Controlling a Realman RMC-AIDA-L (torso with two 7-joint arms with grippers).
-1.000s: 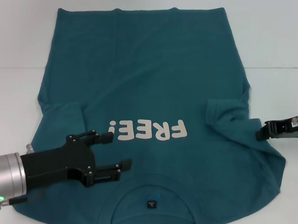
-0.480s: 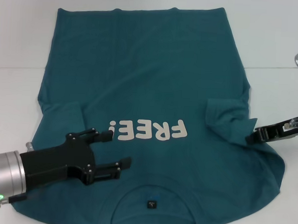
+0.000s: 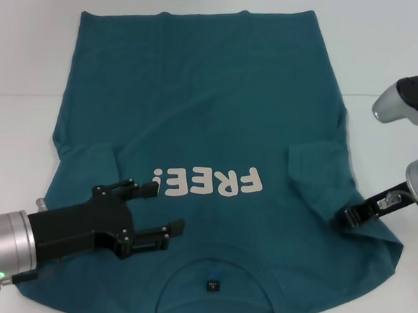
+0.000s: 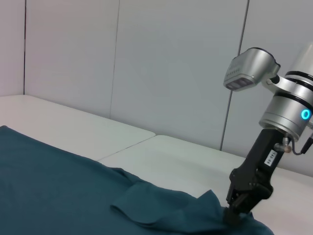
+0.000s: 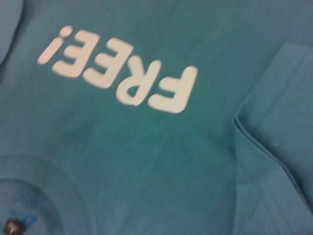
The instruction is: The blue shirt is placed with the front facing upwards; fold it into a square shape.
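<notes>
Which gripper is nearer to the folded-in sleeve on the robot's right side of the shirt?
Right. The right gripper presses into the blue shirt at the folded sleeve. The left gripper hovers open across the shirt, below the FREE! print.

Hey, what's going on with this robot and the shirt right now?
A two-armed robot is folding the blue shirt, spread front-up on the white table with both sleeves folded in. The right gripper is down at the fabric beside the right sleeve. The left gripper hovers open over the chest near the FREE! print.
</notes>
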